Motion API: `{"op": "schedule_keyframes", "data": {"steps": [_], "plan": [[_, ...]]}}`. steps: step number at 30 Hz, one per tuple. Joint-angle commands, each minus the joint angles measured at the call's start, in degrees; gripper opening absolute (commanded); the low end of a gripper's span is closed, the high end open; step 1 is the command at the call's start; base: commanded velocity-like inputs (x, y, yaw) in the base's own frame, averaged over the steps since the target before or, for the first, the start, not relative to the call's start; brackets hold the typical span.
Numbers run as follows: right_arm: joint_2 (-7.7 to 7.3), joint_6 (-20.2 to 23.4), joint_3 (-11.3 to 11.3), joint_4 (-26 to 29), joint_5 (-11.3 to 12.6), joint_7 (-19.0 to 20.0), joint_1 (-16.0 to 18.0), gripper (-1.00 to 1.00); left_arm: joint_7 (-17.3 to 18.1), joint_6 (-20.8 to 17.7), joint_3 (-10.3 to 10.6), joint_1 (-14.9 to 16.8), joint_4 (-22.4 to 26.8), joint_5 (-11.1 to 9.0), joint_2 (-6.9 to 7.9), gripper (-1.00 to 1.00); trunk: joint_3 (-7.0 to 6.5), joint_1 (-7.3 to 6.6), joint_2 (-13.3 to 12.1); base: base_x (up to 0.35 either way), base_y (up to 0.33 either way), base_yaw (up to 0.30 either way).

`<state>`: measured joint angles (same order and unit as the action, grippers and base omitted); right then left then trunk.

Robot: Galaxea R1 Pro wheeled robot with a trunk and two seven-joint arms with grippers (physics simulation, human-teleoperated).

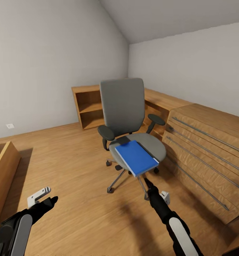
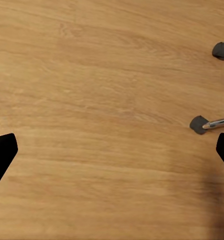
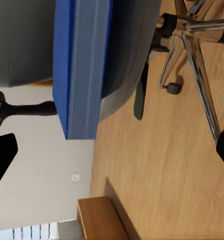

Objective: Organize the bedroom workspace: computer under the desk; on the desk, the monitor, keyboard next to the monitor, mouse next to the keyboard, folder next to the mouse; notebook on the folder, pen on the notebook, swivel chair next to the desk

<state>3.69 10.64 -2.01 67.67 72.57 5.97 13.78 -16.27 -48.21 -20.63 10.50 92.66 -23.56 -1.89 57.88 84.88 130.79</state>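
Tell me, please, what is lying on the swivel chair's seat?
A blue folder lies flat on the swivel chair seat, overhanging its front edge. Anything beneath the folder is hidden.

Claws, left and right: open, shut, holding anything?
Left claw: open, empty, over the wooden floor.
Right claw: open, empty, aimed at the flat bright blue folder on the grey swivel chair.

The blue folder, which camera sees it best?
The head view: the folder lies whole on the swivel chair seat. The right wrist view catches its pale page edge close up. The left wrist view has floor and chair casters.
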Motion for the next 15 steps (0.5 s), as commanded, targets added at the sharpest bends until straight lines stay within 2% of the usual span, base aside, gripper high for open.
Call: {"op": "schedule_keyframes", "data": {"steps": [1, 2, 8, 15], "plan": [[0.14, 0.23, 0.02, 0.00, 1.36, 0.10, 0.02, 1.00, -0.43, -0.21, -0.07, 0.04, 0.06, -0.61, -0.04, 1.00, 0.05, -0.01, 0.02, 0.000, 0.000, 0.000], [0.31, 0.31, -0.02, 0.00, 2.98, 0.08, 0.02, 1.00, -0.42, -0.21, 0.01, 0.04, 0.06, -0.61, -0.04, 1.00, 0.05, -0.01, 0.02, 0.000, 0.000, 0.000], [0.57, 0.42, -0.15, 0.00, 6.52, 0.05, 0.02, 1.00, -0.26, -0.22, 0.29, 0.04, 0.06, -0.61, 0.12, 1.00, 0.05, -0.01, 0.02, 0.000, 0.000, 0.000], [0.62, 0.52, -0.18, 0.00, 6.94, 0.09, 0.02, 1.00, -0.18, -0.10, 0.32, 0.04, 0.06, -0.61, 0.14, 1.00, 0.05, -0.01, 0.02, 0.050, 0.015, 0.000]]}}
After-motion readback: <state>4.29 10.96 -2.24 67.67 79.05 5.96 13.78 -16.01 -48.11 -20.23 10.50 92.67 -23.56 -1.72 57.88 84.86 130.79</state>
